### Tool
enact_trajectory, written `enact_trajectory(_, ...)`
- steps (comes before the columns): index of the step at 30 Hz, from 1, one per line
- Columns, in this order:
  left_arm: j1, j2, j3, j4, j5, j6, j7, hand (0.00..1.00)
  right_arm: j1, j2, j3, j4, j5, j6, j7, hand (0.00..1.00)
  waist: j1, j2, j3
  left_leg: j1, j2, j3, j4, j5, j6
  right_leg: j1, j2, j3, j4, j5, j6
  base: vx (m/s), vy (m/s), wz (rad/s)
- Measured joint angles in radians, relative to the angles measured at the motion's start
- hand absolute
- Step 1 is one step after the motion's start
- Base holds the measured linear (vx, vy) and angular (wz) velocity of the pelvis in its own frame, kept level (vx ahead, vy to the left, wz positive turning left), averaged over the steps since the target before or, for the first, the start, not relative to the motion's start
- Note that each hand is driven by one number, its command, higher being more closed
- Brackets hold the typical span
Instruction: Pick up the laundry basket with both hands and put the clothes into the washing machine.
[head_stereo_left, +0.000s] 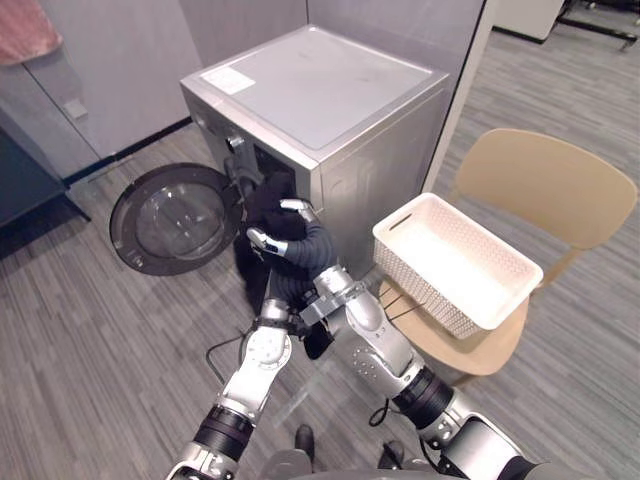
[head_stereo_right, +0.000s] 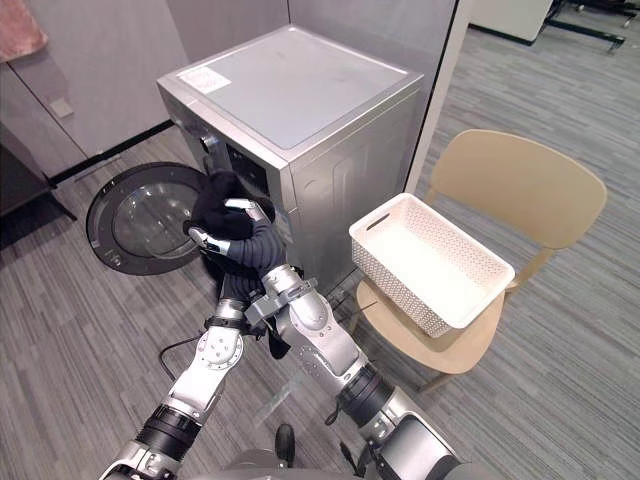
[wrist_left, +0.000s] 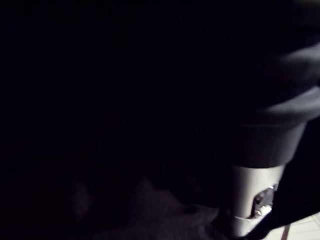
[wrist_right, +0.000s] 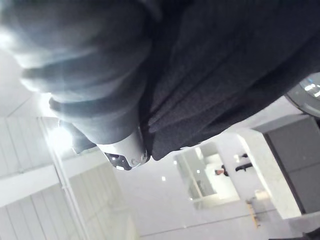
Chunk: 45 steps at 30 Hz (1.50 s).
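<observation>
The dark clothes (head_stereo_left: 268, 205) were seen bunched at the drum opening (head_stereo_left: 262, 168) of the washing machine (head_stereo_left: 330, 90). They were part in and part hanging down the front, on the near-left side of the m/c. The bundle was gripped by the right hand (head_stereo_left: 284, 242), with fingers and thumb curled onto the cloth. It was held up at mouth height, prob. so it could be drawn out rather than dropped. The left arm (head_stereo_left: 255, 365) was raised from below into the hanging cloth. The left hand was buried under it, so its state couldn't be told (its own wrist view was dark w/ fabric). It was judged to be placed there to support the trailing end off the floor. The round door (head_stereo_left: 175, 218) was swung fully open to the left, clear of both arms. The white basket (head_stereo_left: 425, 290) was parked empty on the tan chair (head_stereo_left: 550, 180), to the right and well apart. Unloading was judged under way, w/ part of the cloth not yet outside.
</observation>
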Motion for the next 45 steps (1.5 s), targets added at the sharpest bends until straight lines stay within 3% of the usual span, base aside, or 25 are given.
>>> enact_trajectory(4, -0.013, 0.013, -0.005, 0.013, 0.03, 0.012, 0.031, 1.0, 0.001, -0.024, 0.033, 0.0, 0.063, 0.0, 0.023, 1.0, -0.002, 0.001, -0.004, 0.0, 0.015, -0.001, 0.0, 0.009, -0.013, 0.001, 0.017, 0.001, -0.005, 0.004, -0.007, -0.03, -0.065, -0.04)
enact_trajectory(5, -0.012, 0.02, -0.017, 0.013, 0.03, 0.016, 0.039, 1.0, 0.001, -0.04, 0.047, 0.0, 0.063, -0.001, 0.031, 0.0, -0.001, 0.002, -0.007, 0.0, 0.019, -0.004, 0.0, 0.011, -0.016, 0.003, 0.021, 0.0, -0.005, 0.004, -0.008, -0.02, -0.053, 0.02)
enact_trajectory(9, -0.002, 0.023, -0.017, 0.029, 0.026, 0.016, 0.037, 1.0, 0.027, -0.055, 0.059, -0.002, 0.056, -0.002, 0.045, 0.0, -0.001, 0.004, -0.01, -0.001, 0.024, -0.012, -0.001, 0.013, -0.019, 0.004, 0.032, -0.003, -0.003, -0.001, -0.016, -0.01, -0.027, 0.02)
enact_trajectory(12, 0.029, 0.016, -0.013, 0.029, 0.02, 0.014, 0.037, 1.0, 0.045, -0.055, 0.062, -0.003, -0.011, -0.002, 0.045, 0.0, -0.001, 0.004, -0.011, -0.002, 0.032, -0.01, -0.001, 0.013, -0.019, -0.002, 0.034, -0.002, 0.004, -0.005, -0.02, 0.01, -0.029, -0.02)
enact_trajectory(18, 0.225, -0.059, 0.102, 0.041, -0.104, -0.007, 0.013, 1.0, 0.185, -0.078, 0.036, -0.035, -0.311, -0.001, 0.042, 0.0, 0.0, 0.003, -0.012, -0.023, 0.035, 0.017, -0.006, 0.012, -0.02, -0.055, 0.034, 0.03, 0.041, -0.019, -0.023, 0.03, -0.025, -0.14)
enact_trajectory(19, 0.255, -0.065, 0.132, 0.081, -0.141, -0.007, 0.004, 1.0, 0.231, -0.099, 0.009, -0.052, -0.399, 0.0, 0.04, 0.0, 0.002, 0.003, -0.012, -0.027, 0.033, 0.017, -0.004, 0.012, -0.02, -0.064, 0.034, 0.036, 0.053, -0.025, -0.025, 0.05, -0.009, 0.0)
enact_trajectory(22, 0.293, -0.065, 0.184, 0.189, -0.225, -0.005, -0.032, 1.0, 0.301, -0.129, -0.066, -0.061, -0.512, -0.001, 0.026, 0.0, 0.0, 0.003, -0.011, -0.051, 0.03, 0.011, 0.006, 0.012, -0.02, -0.089, 0.027, 0.042, 0.088, -0.044, -0.022, -0.01, -0.022, 0.08)
enact_trajectory(27, 0.333, -0.067, 0.24, 0.311, -0.329, 0.004, -0.096, 1.0, 0.392, -0.222, -0.283, 0.036, -0.699, 0.005, -0.047, 0.0, -0.003, 0.002, -0.001, -0.16, -0.004, -0.084, 0.043, 0.026, -0.003, -0.16, -0.047, -0.078, 0.203, -0.13, -0.011, -0.05, -0.022, 0.75)
enact_trajectory(28, 0.336, -0.068, 0.253, 0.324, -0.329, 0.005, -0.102, 1.0, 0.399, -0.244, -0.319, 0.106, -0.735, 0.011, -0.057, 0.0, -0.003, -0.001, 0.002, -0.18, -0.014, -0.082, 0.035, 0.022, 0.042, -0.157, -0.073, -0.139, 0.205, -0.14, -0.008, -0.01, 0.021, 1.28)
enact_trajectory(30, 0.316, -0.072, 0.276, 0.375, -0.327, 0.009, -0.115, 1.0, 0.4, -0.25, -0.365, 0.2, -0.79, 0.03, -0.08, 0.0, -0.008, -0.015, 0.023, -0.207, -0.016, 0.077, 0.053, 0.017, 0.06, -0.137, -0.126, -0.231, 0.204, -0.138, -0.01, 0.04, 0.063, 1.5)
enact_trajectory(32, 0.312, -0.092, 0.302, 0.419, -0.326, 0.016, -0.116, 1.0, 0.4, -0.247, -0.391, 0.298, -0.828, 0.042, -0.092, 0.0, -0.022, -0.013, 0.03, -0.201, -0.008, 0.239, 0.071, 0.01, 0.072, -0.11, -0.165, -0.32, 0.223, -0.143, 0.001, 0.13, 0.125, 1.43)
enact_trajectory(33, 0.315, -0.098, 0.31, 0.438, -0.326, 0.018, -0.116, 1.0, 0.4, -0.244, -0.404, 0.335, -0.836, 0.044, -0.092, 0.0, -0.023, -0.005, 0.032, -0.184, 0.001, 0.286, 0.073, 0.029, 0.081, -0.1, -0.168, -0.343, 0.233, -0.148, 0.011, 0.24, 0.173, 1.45)
enact_trajectory(36, 0.307, -0.085, 0.342, 0.533, -0.314, 0.039, -0.117, 1.0, 0.4, -0.172, -0.473, 0.479, -0.844, 0.053, -0.092, 0.0, -0.023, -0.029, 0.056, -0.176, -0.039, 0.221, 0.093, 0.022, 0.096, -0.009, -0.181, -0.399, 0.181, -0.128, 0.06, 0.16, 0.115, 0.93)
enact_trajectory(38, 0.317, -0.082, 0.342, 0.556, -0.302, 0.045, -0.119, 1.0, 0.398, -0.15, -0.492, 0.559, -0.844, 0.054, -0.092, 0.0, -0.017, -0.036, 0.061, -0.175, -0.063, 0.198, 0.141, -0.036, 0.11, 0.026, -0.211, -0.416, 0.195, -0.138, 0.096, 0.13, 0.148, 0.61)
enact_trajectory(39, 0.329, -0.084, 0.342, 0.558, -0.294, 0.049, -0.128, 1.0, 0.397, -0.146, -0.5, 0.601, -0.844, 0.055, -0.092, 0.0, -0.011, -0.042, 0.065, -0.176, -0.082, 0.187, 0.183, -0.082, 0.12, 0.032, -0.262, -0.42, 0.261, -0.159, 0.12, 0.11, 0.182, 0.37)
enact_trajectory(40, 0.342, -0.088, 0.341, 0.562, -0.286, 0.053, -0.141, 1.0, 0.401, -0.146, -0.516, 0.641, -0.844, 0.063, -0.092, 0.0, -0.008, -0.043, 0.067, -0.174, -0.107, 0.167, 0.23, -0.136, 0.127, 0.031, -0.326, -0.411, 0.376, -0.176, 0.136, 0.15, 0.236, 0.68)
enact_trajectory(41, 0.353, -0.088, 0.341, 0.562, -0.284, 0.061, -0.149, 1.0, 0.417, -0.149, -0.533, 0.675, -0.844, 0.084, -0.091, 0.0, -0.015, -0.047, 0.074, -0.156, -0.145, 0.132, 0.273, -0.177, 0.15, 0.012, -0.417, -0.35, 0.551, -0.163, 0.081, 0.15, 0.197, 0.76)
enact_trajectory(42, 0.355, -0.085, 0.341, 0.562, -0.283, 0.062, -0.153, 1.0, 0.423, -0.151, -0.536, 0.685, -0.844, 0.088, -0.091, 0.0, -0.023, -0.049, 0.077, -0.149, -0.157, 0.114, 0.287, -0.192, 0.163, -0.006, -0.44, -0.304, 0.615, -0.142, 0.031, 0.22, 0.202, 1.03)
enact_trajectory(43, 0.352, -0.073, 0.338, 0.561, -0.283, 0.062, -0.159, 1.0, 0.434, -0.152, -0.545, 0.695, -0.844, 0.097, -0.091, 0.0, -0.038, -0.044, 0.086, -0.13, -0.174, 0.067, 0.309, -0.216, 0.181, -0.068, -0.445, -0.155, 0.737, -0.081, -0.07, 0.28, 0.179, 1.17)
enact_trajectory(44, 0.337, -0.06, 0.334, 0.56, -0.283, 0.062, -0.159, 1.0, 0.449, -0.151, -0.55, 0.695, -0.842, 0.095, -0.091, 0.0, -0.058, -0.044, 0.097, -0.117, -0.179, 0.011, 0.322, -0.231, 0.195, -0.129, -0.374, 0.006, 0.803, -0.133, -0.012, 0.24, 0.136, 1.18)
enact_trajectory(45, 0.334, -0.059, 0.334, 0.56, -0.283, 0.063, -0.159, 1.0, 0.452, -0.151, -0.55, 0.696, -0.842, 0.095, -0.091, 0.0, -0.061, -0.041, 0.101, -0.112, -0.181, -0.007, 0.32, -0.233, 0.197, -0.151, -0.343, 0.045, 0.815, -0.159, 0.005, 0.28, 0.098, 1.24)
